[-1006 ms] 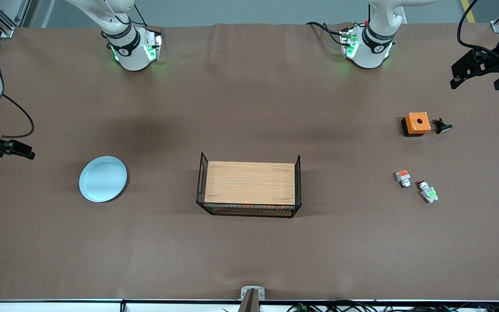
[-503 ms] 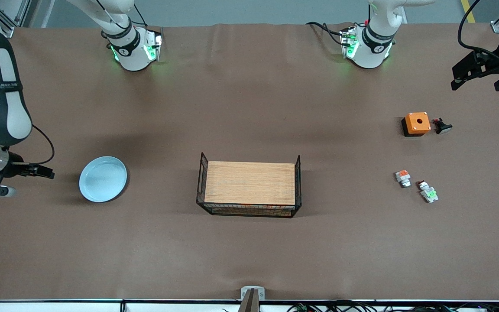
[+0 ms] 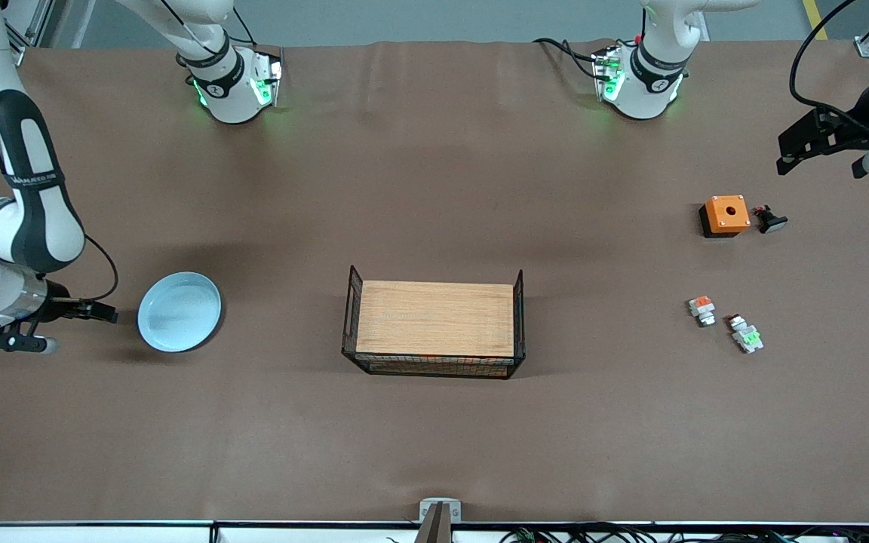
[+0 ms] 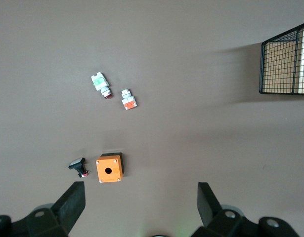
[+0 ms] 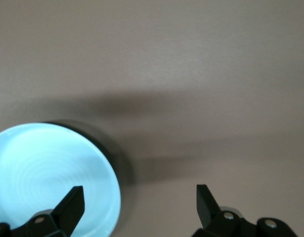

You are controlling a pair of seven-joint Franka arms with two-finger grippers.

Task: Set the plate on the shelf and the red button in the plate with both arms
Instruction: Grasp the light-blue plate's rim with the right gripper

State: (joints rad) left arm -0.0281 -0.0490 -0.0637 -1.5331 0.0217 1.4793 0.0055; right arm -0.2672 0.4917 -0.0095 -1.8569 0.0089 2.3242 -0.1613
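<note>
**Two open claws, one plate, one red button**

The right gripper (image 3: pixel 65 320) hangs low, just beside the plate (image 3: pixel 179 311). Its fingers are spread wide and hold nothing. The plate lies flat on the table, toward the middle of the table from this claw. In the right wrist view the plate's rim (image 5: pixel 109 163) sits close under one finger. This arm is by far the nearer one to the plate, so I think it will take the plate by the rim.

The left gripper (image 3: pixel 827 143) is up in the air near the left arm's end of the table. Its fingers are wide too, and empty. The red button (image 3: pixel 744 332) lies on the table, well apart from this claw and nearer to the front camera than the spot below the claw. It is a little long piece, lying slanted, with the red cap pointing up toward the robots and the green block at the other end. The claw should close across its short way.

Now the count. There is one plate. There is one wire basket (image 3: pixel 434 320) with a wooden board in it, in the middle. There is one orange box (image 3: pixel 726 215) with a hole. There is one black button (image 3: pixel 771 220) just beside the box. There is one white piece with an orange block (image 3: pixel 701 309) near the red button, not touching it.
</note>
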